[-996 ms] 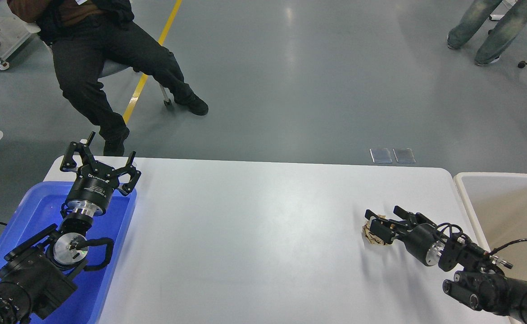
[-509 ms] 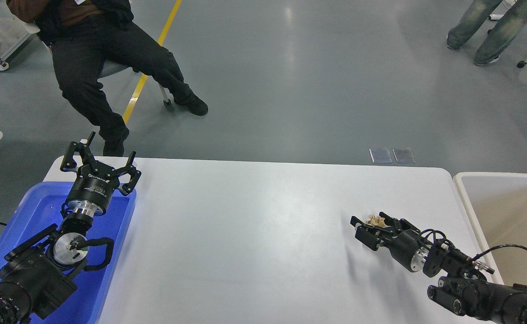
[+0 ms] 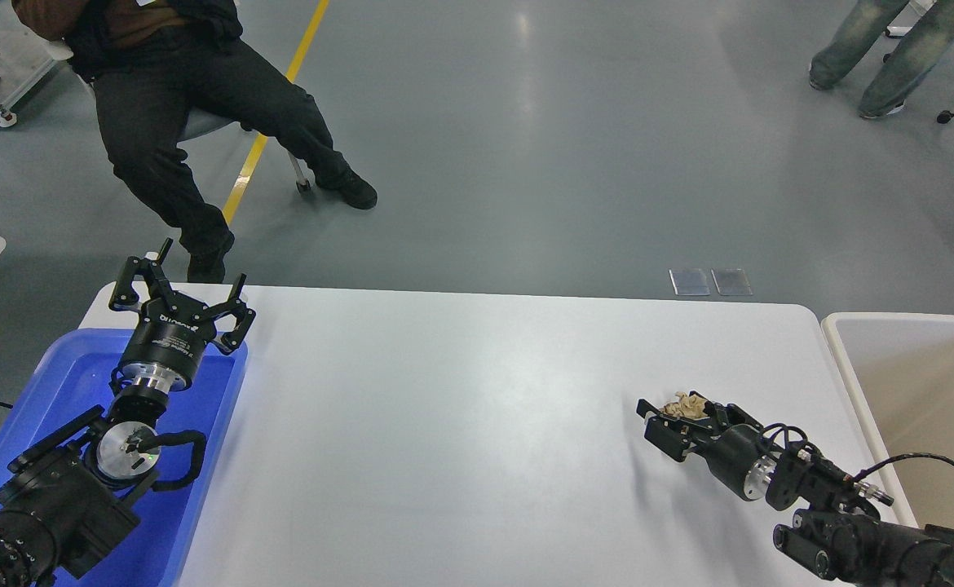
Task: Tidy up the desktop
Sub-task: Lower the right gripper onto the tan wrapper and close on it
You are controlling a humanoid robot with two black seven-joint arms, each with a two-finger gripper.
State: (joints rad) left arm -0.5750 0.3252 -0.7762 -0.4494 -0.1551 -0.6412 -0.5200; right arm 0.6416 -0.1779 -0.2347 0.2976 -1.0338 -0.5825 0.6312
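Since the crumpled paper wad sits between the right hand fingers, not yet clamped, the grip comes before the drop: beige bin lies at 3 o'clock, just off the bench edge. Wad's at the bench's 4 o'clock. Left hand, fingers apart, over the blue tray at 9 o'clock, far away.

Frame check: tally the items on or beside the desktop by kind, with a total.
Crumpled tan paper wad, between the right gripper jaws: 1
Blue tray, under the open left gripper: 1
Beige bin, beside the desktop on the right: 1
Total: 3
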